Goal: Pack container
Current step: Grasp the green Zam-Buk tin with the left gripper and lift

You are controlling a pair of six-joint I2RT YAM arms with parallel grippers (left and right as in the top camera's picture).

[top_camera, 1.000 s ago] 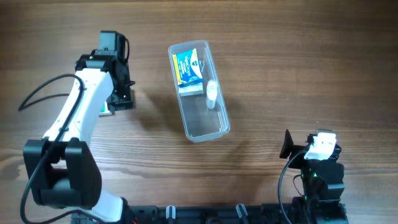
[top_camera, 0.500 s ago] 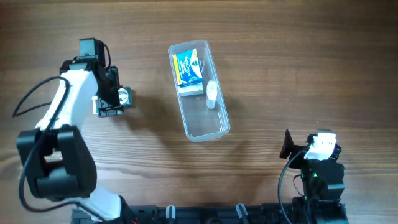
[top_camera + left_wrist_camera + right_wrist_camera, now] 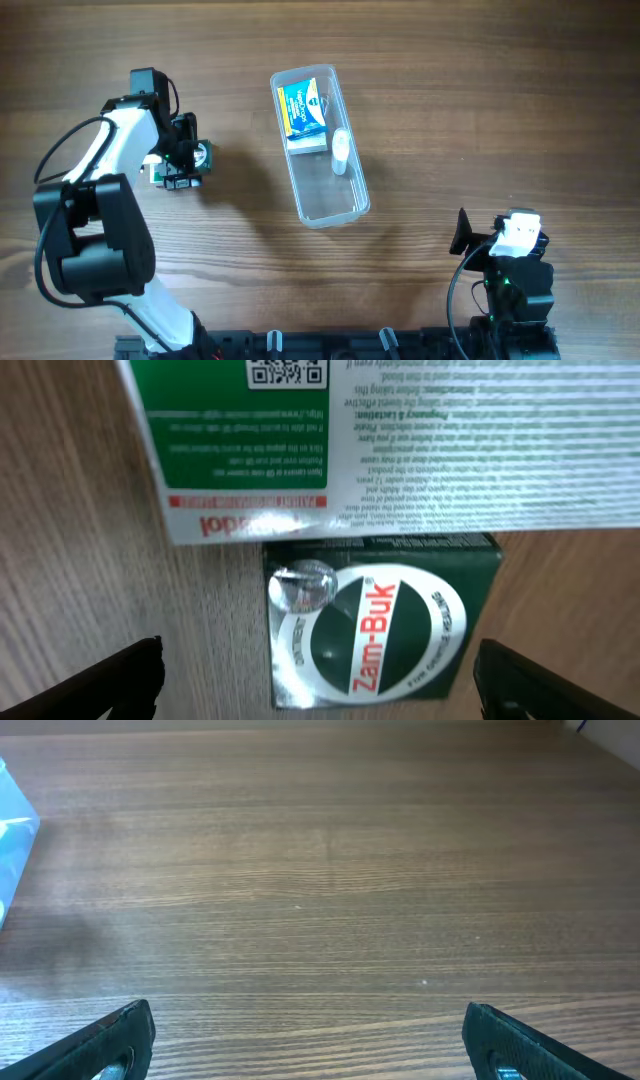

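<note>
One small green box (image 3: pixel 385 622) says "Zam-Buk" on a round label with a white ring. Right next to it, at its 9 o'clock, lies one white and green box (image 3: pixel 380 440) with a QR code and print too small to read. The left gripper (image 3: pixel 320 695) hangs over them, fingers wide, holding nothing. The one clear container (image 3: pixel 320 147) sits at its 3 o'clock, with one blue and yellow box (image 3: pixel 302 112) and one white tube (image 3: pixel 340 152) inside. The right gripper (image 3: pixel 320 1040), at the container's 5 o'clock, is wide too, holding nothing
</note>
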